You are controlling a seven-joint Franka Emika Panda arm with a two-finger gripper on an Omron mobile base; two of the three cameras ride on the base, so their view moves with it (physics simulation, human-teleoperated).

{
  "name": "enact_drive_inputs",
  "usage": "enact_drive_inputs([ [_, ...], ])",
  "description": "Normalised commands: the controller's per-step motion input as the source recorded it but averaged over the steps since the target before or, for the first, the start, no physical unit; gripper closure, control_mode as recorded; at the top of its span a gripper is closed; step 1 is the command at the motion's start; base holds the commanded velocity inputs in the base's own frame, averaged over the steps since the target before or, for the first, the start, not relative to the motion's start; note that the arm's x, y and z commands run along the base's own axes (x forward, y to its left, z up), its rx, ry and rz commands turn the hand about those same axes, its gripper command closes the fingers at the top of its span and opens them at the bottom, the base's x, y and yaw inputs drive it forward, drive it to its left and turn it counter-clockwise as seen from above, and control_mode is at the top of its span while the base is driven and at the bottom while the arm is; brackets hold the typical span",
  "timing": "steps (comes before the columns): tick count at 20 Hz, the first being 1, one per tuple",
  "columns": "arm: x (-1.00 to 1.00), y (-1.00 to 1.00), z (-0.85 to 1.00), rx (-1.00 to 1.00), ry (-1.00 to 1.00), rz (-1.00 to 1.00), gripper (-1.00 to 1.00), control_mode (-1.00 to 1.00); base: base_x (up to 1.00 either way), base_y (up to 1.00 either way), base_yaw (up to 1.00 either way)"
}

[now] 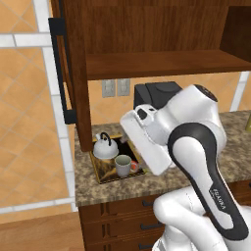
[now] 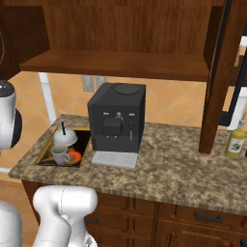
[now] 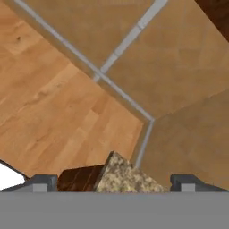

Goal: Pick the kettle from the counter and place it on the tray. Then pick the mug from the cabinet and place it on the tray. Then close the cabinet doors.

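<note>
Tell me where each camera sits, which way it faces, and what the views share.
Left base view: behind-left, facing the cabinet and tray; white arm at lower right.
Right base view: behind-right, facing the coffee machine; arm at lower left.
Hand view: on the hand, over the counter corner and floor; fingertips apart.
Base views share kettle, mug.

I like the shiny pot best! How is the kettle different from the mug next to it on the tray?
The kettle is rounded, silvery-white and closed on top, with a black handle arching over it. The mug is a grey-green cylinder, open at the top, with its handle on the side. The kettle looks a bit wider than the mug. Both stand upright, side by side, on the yellow-rimmed tray.
</note>
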Motion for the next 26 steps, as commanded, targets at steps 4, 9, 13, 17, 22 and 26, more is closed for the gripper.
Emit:
enact_drive_inputs([
  [4, -0.09, 0.52, 0.15, 0.0, -0.41, 0.32, -1.0, -1.0, 0.0, 0.0, 0.0],
  [9, -0.26, 0.51, 0.3, 0.17, -0.33, 0.06, -1.0, -1.0, 0.0, 0.0, 0.0],
  [13, -0.5, 0.1, 0.39, 0.25, -0.19, 0.0, -1.0, -1.0, 0.0, 0.0, 0.0],
  [17, -0.53, 0.05, 0.37, 0.16, -0.22, 0.0, -1.0, -1.0, 0.0, 0.0, 0.0],
  [22, -0.12, 0.37, 0.4, 0.02, -0.22, 0.0, -1.0, -1.0, 0.0, 0.0, 0.0],
  [26, 0.05, 0.61, 0.24, 0.01, -0.07, 0.0, -1.0, -1.0, 0.0, 0.0, 0.0],
])
